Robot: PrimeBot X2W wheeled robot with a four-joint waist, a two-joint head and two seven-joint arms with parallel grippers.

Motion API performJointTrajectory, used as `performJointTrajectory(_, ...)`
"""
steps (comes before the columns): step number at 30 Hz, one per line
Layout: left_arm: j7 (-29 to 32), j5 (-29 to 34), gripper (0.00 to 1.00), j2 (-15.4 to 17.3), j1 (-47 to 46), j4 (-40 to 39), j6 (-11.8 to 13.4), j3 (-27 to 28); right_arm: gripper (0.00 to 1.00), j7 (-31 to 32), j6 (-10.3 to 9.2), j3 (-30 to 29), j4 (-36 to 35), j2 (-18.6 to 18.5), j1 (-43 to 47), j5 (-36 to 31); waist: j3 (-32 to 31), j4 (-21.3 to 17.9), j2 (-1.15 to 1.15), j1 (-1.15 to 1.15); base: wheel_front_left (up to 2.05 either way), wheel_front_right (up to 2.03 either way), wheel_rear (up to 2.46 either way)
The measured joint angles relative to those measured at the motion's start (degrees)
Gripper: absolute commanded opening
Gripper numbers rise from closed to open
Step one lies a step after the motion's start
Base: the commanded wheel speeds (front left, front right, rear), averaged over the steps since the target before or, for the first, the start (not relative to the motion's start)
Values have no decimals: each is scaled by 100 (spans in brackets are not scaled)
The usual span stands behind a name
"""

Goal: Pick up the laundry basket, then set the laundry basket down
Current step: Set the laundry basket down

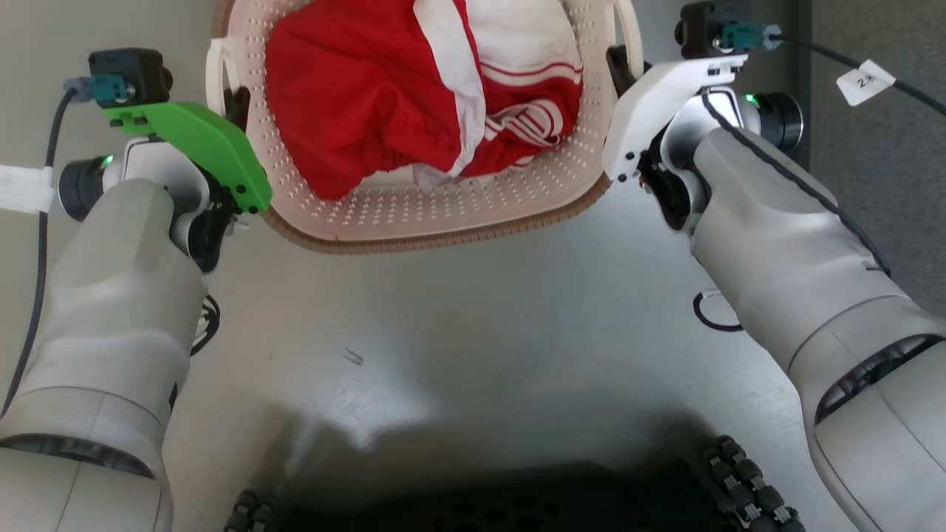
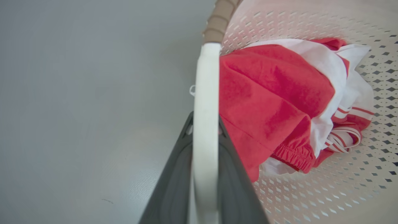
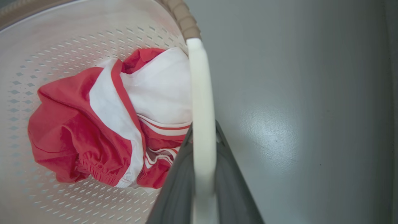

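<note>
- laundry basket (image 1: 443, 214) at top centre of head view, between the two arms, over grey floor (image 1: 473, 318); can't tell if its base touches the floor.
- left gripper (image 1: 238, 105) at the basket's left side, fingers narrow, clamped on the white left loop handle (image 2: 205, 81).
- left wrist view: the handle strip runs straight up between the two dark fingers (image 2: 174, 180), one on each face, touching.
- right gripper (image 1: 619, 70) at the basket's right side, same grip: pinched tight onto the right loop handle (image 3: 200, 93), a finger on either side.
- brown woven rim (image 1: 443, 240) joins each handle just beyond the fingertips.
- red-and-white clothing (image 1: 355, 96) bunched inside the basket, lying against the perforated wall.
- dark robot base (image 1: 480, 510) at bottom edge of head view, well apart from the basket.
</note>
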Motion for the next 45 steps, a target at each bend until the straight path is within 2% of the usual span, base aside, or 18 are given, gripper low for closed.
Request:
performJointTrajectory(16, -201, 68, 0, 5, -443, 34, -1, -3, 0, -185, -9, -103, 100, -9, -413, 0, 538, 2, 0, 0, 0, 0, 0)
performJointTrajectory(25, -452, 92, 0, 120, -672, -3, -31, 0, 0, -375, -8, -146, 65, 0, -664, 1, 768, -29, 0, -1, 0, 0, 0)
performJointTrajectory(40, -552, 97, 0, 100, -737, 77, -32, -4, 0, -412, 9, -145, 91, 29, -705, 15, 774, -53, 0, -1, 0, 0, 0)
performJointTrajectory(41, -552, 97, 0, 91, -744, 87, -32, -4, 28, -412, 11, -143, 97, 29, -705, 16, 768, -50, 0, -1, 0, 0, 0)
performJointTrajectory(42, -553, 97, 20, 81, -750, 99, -32, -4, 36, -412, 12, -143, 114, 25, -705, 16, 761, -46, 0, -1, 0, 0, 0)
performJointTrajectory(43, -548, 97, 44, 71, -751, 132, -32, -7, 42, -411, 29, -146, 133, 7, -705, 20, 755, -42, 0, -1, 0, 0, 0)
performJointTrajectory(44, -541, 96, 100, 71, -747, 181, -31, -5, 58, -411, 40, -152, 148, -29, -705, 31, 749, -37, 0, -1, 0, 0, 0)
performJointTrajectory(45, -539, 96, 100, 76, -738, 233, -29, -5, 67, -411, 60, -152, 169, -64, -704, 46, 741, -32, 0, -1, 0, 0, 0)
